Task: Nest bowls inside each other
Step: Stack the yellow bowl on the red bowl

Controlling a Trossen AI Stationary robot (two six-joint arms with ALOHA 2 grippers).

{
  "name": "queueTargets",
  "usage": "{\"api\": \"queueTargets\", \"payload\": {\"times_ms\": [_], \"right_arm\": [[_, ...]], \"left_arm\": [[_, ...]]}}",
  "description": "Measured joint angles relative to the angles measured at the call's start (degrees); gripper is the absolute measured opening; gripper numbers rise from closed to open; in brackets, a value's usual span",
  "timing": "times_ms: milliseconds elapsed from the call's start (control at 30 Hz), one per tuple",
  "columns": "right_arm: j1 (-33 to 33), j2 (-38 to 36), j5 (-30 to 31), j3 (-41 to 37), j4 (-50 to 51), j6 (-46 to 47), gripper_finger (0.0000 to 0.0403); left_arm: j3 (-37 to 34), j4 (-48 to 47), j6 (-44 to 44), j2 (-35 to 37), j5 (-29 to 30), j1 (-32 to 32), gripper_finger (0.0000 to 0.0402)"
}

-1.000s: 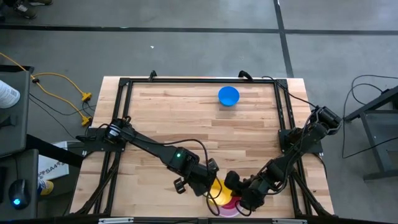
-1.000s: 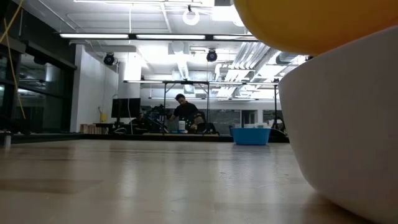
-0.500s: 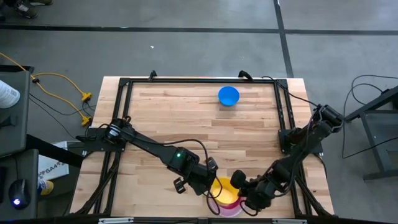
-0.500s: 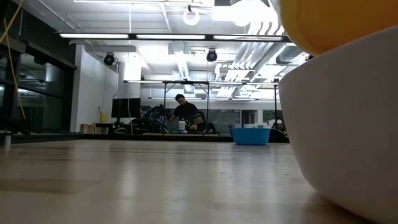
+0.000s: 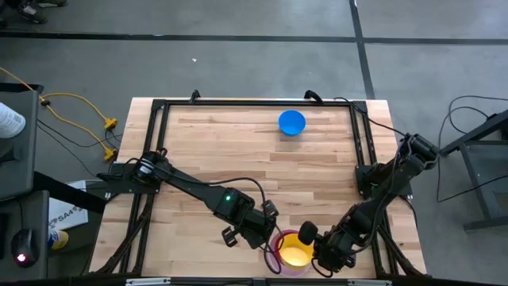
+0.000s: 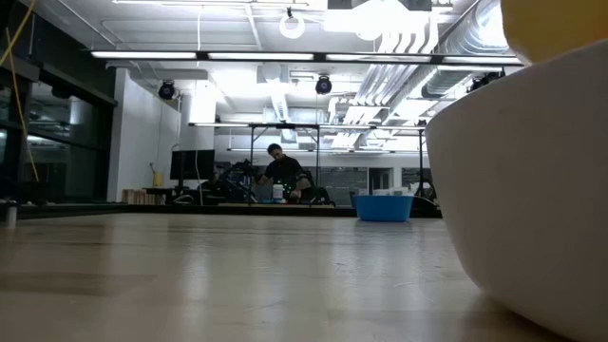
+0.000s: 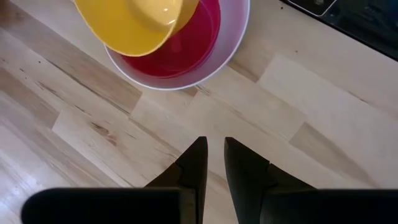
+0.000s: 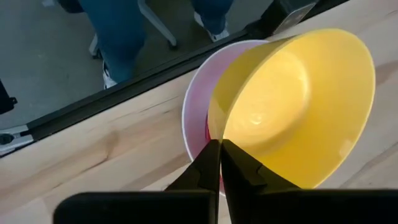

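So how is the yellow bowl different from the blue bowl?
The yellow bowl is pinched at its rim by the shut right gripper and hangs tilted; the blue bowl sits flat, untouched. The yellow bowl is over the white bowl at the table's near edge, with a pink bowl inside; the blue bowl stands alone at the far side. Both are small and round.

I see yellow bowl (image 8: 292, 106): glossy smooth plastic. White bowl (image 7: 239, 37): smooth plastic, pink bowl (image 7: 189, 43) inside glossy. Table (image 5: 238, 151): pale wood planks, matt grain. My gripper fingers (image 7: 196, 168): matt black.
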State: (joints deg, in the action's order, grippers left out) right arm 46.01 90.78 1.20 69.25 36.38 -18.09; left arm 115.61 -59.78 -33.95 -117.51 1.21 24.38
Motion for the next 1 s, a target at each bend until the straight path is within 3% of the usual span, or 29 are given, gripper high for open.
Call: {"api": "queueTargets", "payload": {"times_ms": [533,1000], "right_arm": [[-4.72,5.33,-2.73,0.00,1.52,-1.59,0.0002],[-6.83,5.33,-4.02,0.00,1.31,6.18,0.0002]], "left_arm": [[-0.02,-0.01,2.78,0.00,-0.17,0.00,0.0052],[-0.02,-0.10,2.79,0.00,-0.15,0.00,0.0052]]}}
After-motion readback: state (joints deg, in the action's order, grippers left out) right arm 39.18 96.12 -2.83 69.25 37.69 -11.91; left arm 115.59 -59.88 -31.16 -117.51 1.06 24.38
